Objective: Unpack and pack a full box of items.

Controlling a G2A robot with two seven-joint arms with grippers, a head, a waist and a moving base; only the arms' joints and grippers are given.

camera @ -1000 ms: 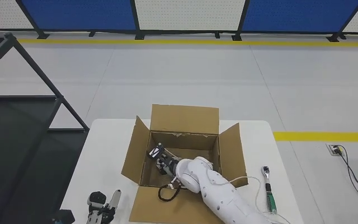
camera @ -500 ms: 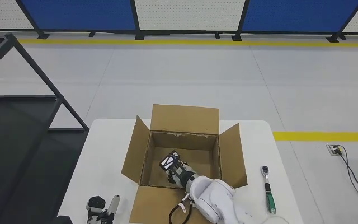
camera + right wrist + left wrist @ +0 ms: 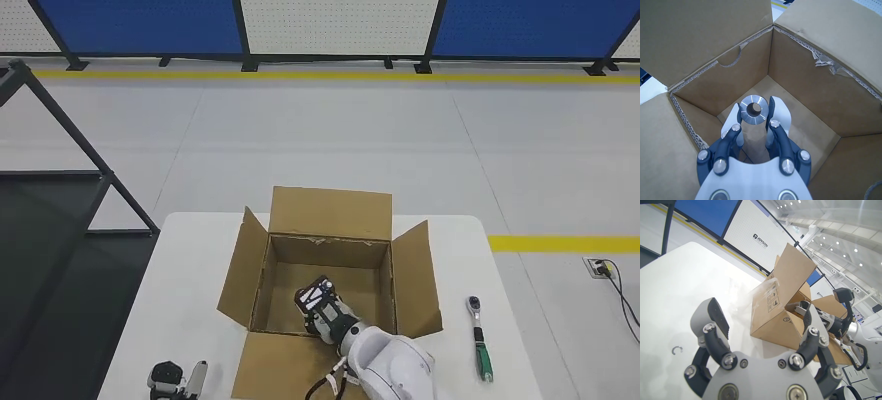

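Observation:
The open cardboard box [image 3: 330,212] stands in the middle of the white table. My right gripper [image 3: 754,109] is inside it, near the front wall, shut on a silver metal sleeve [image 3: 754,110] with a round bore. From above, this gripper [image 3: 311,296] sits low in the box's front half. The box floor [image 3: 810,121] around it is bare. My left gripper [image 3: 762,317] hangs open over the table left of the box [image 3: 772,321], nothing between its fingers. It lies at the table's front left [image 3: 180,379] in the top view.
A ratchet wrench [image 3: 479,336] with a green grip lies on the table right of the box. All the box flaps [image 3: 696,28] stand outward. A dark metal rack [image 3: 60,230] stands left of the table. Bare table [image 3: 677,294] lies between the left gripper and the box.
My right gripper has shifted from the box's left side toward its front middle. The left gripper has slid toward the table's front edge.

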